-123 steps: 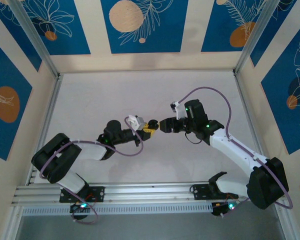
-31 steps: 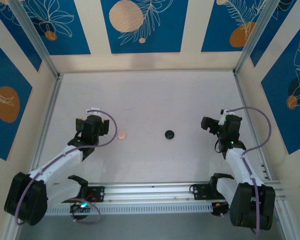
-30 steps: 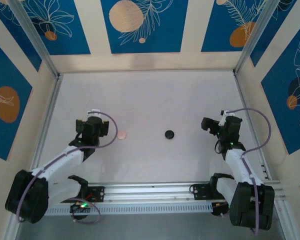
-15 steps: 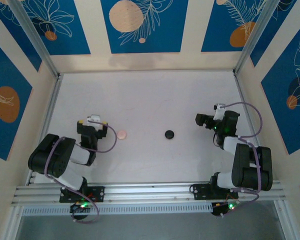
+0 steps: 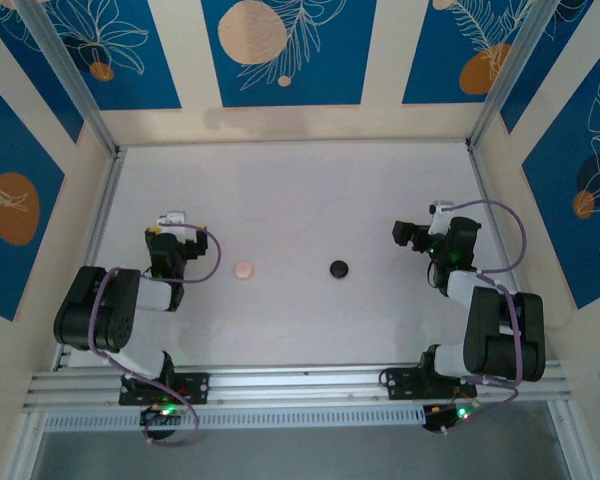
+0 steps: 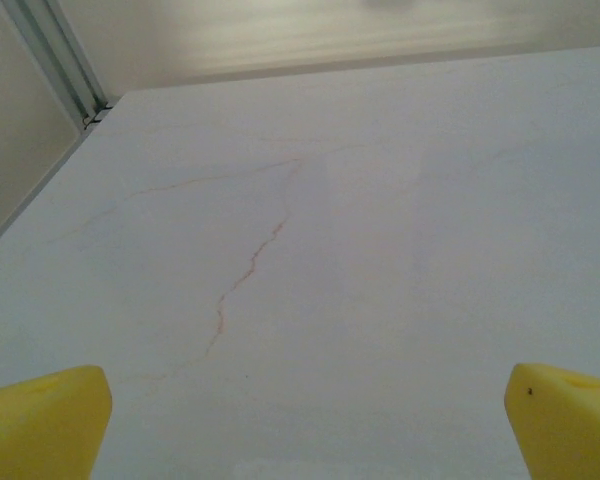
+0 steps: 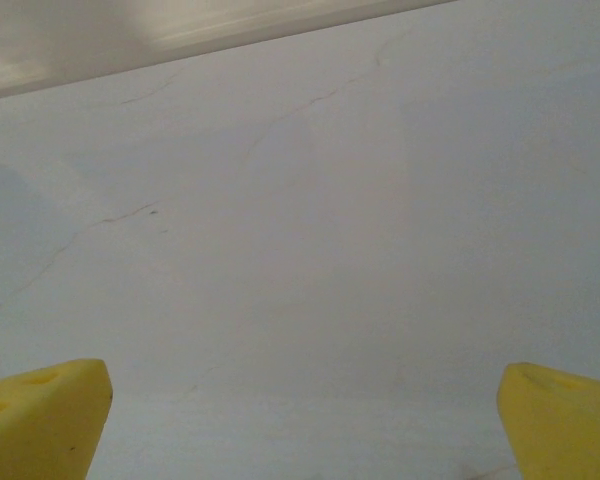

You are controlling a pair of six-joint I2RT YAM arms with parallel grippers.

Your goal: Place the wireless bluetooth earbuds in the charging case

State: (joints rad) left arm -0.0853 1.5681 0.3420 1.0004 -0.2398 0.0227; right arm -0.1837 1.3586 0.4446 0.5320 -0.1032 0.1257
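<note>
**Parking both arms clear of the two cases**

We read this as the closing step. The pink case (image 5: 243, 270) and the black case (image 5: 339, 268) lie flat on the table (image 5: 300, 190) with their lids apparently down. The pink one is at 9 o'clock of the black, and they are well apart. We cannot tell from above whether the earbuds are seated inside.

To finish well, we would keep both arms out at the sides and let nothing sweep across the middle, since we judge these light round cases would slide at a nudge. If a lid proves ajar, we would approach from straight above rather than from the side.

The left gripper (image 5: 166, 240) sits at 9 o'clock of the pink case, its arm folded tightly near its base. The right gripper (image 5: 408, 234) sits at 3 o'clock of the black case, its arm folded the same way. In the left wrist view the yellow fingers (image 6: 40, 420) sit at the bottom corners, spread wide with bare table between them, and the right wrist view shows the same spread (image 7: 42, 415).
</note>
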